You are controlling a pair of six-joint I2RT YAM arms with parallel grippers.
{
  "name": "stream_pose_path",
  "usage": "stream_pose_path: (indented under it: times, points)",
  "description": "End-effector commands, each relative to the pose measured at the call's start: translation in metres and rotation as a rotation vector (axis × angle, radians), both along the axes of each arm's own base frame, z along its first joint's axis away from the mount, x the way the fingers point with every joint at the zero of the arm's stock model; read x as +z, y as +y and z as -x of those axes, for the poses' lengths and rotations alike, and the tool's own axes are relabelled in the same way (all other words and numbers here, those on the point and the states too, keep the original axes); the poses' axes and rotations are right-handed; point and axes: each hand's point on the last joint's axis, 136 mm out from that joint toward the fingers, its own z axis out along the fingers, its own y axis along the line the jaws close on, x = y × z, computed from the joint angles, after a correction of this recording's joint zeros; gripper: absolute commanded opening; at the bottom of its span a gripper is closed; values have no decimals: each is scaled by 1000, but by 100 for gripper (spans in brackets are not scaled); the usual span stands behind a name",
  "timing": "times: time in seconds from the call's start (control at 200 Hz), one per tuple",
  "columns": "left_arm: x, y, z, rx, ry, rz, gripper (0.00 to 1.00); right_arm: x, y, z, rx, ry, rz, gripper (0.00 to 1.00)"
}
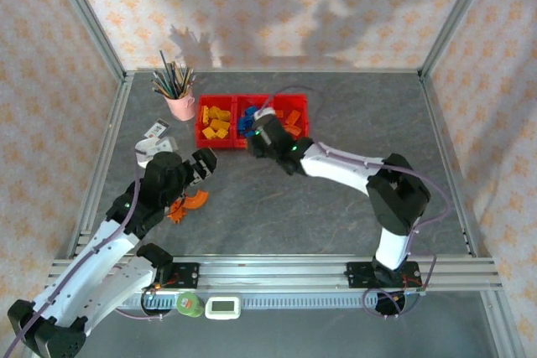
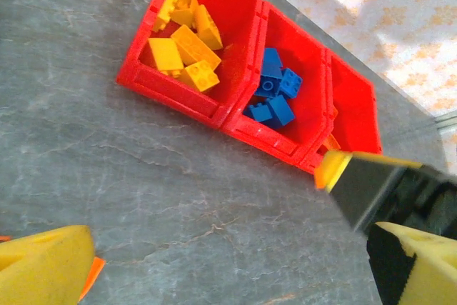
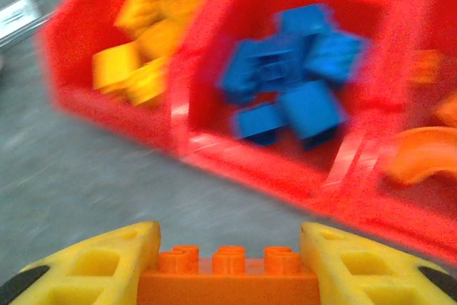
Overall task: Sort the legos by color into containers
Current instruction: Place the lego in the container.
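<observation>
Three joined red containers [image 1: 231, 142] stand at the back centre, holding yellow legos [image 1: 216, 121], blue legos [image 1: 247, 119] and orange legos [image 1: 293, 120]. My right gripper [image 1: 257, 138] hovers at the front wall of the middle bin [image 3: 250, 169]. It [image 3: 228, 262] is shut on an orange lego brick [image 3: 228, 283], studs up. My left gripper [image 1: 202, 165] stands open over bare table left of the bins, nothing between its fingers [image 2: 43, 269]. Orange arch legos [image 1: 190, 202] lie on the table under the left arm. The left wrist view shows the yellow [image 2: 184, 48] and blue [image 2: 275, 91] legos.
A pink cup of pencils [image 1: 179, 100] stands left of the bins, with a small white card [image 1: 156, 131] in front of it. A green roll [image 1: 190, 304] and a white device [image 1: 223, 308] sit on the front rail. Metal frame posts edge the table.
</observation>
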Motion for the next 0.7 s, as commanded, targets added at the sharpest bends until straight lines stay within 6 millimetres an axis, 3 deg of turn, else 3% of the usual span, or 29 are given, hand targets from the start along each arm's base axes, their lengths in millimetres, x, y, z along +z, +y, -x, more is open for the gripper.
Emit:
stream_pose_path:
  times: [0.0, 0.115, 0.37, 0.516, 0.696]
  points:
    - [25, -12, -13, -45, -78, 34, 99, 7, -44, -34, -144, -22, 36, 45]
    - [24, -18, -20, -64, -73, 34, 99, 6, -68, -71, -228, -32, 55, 46]
    - [24, -24, -29, -78, -69, 25, 99, -15, -82, -126, -292, -33, 114, 51]
    - [26, -23, -30, -77, -73, 16, 99, -12, -85, -134, -303, -39, 135, 63]
    - [28, -16, -27, -44, -74, 5, 99, 10, -79, -118, -271, -72, 131, 71]
